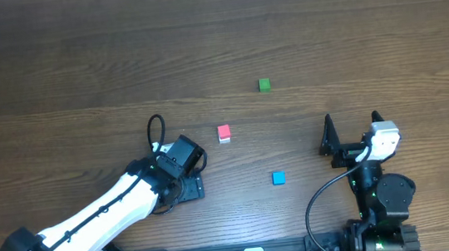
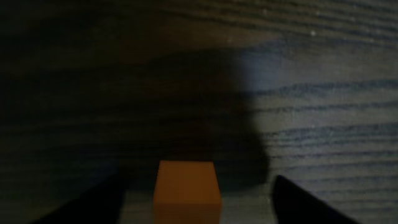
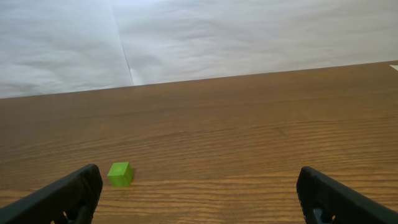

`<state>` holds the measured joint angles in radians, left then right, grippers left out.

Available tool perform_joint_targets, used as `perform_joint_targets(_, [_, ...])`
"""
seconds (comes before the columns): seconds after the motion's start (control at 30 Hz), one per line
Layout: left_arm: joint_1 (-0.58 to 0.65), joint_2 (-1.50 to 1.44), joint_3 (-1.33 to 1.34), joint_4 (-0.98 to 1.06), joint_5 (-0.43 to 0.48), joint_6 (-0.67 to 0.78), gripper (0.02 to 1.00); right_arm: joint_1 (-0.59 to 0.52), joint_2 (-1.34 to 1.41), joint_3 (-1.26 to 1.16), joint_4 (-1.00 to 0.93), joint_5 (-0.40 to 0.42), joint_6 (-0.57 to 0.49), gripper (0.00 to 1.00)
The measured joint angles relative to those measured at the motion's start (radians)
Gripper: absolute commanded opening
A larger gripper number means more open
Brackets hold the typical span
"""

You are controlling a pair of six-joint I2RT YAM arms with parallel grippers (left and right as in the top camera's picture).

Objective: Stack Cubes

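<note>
Low on the bench, the left gripper is spread wide around the orange cube, not squeezing it yet. Close slowly with the cube in the middle, so it does not tip. The right gripper is spread wide too.

Wood-grain tabletop w/ white backdrop behind

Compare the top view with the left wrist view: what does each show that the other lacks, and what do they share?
Top view alone: a green cube, a pink cube, a blue cube, and the open right gripper. Left wrist view alone: an orange cube on the table, between the fingers of the open left gripper, with a gap on either side. Shared: the wood-grain table and the left gripper.
</note>
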<state>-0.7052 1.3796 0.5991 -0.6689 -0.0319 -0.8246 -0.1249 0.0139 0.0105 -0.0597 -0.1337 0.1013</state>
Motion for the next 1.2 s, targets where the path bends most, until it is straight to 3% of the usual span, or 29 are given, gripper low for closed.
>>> perform_joint_targets(0.27, [0.000,0.001,0.000,0.000,0.000,0.007,0.367,0.000,0.000,0.000,0.000,0.000,0.000,0.993])
perform_joint_targets(0.6, [0.000,0.017,0.000,0.001,0.000,0.013,0.115,0.000,0.000,0.000,0.000,0.000,0.000,0.993])
perform_joint_targets(0.97, [0.000,0.041,0.043,0.035,0.001,0.012,0.040,0.000,0.000,0.000,0.000,0.000,0.000,0.993])
perform_joint_targets(1.2, [0.000,0.150,0.398,-0.174,-0.019,0.009,0.040,0.000,0.000,0.000,0.000,0.000,0.000,0.993])
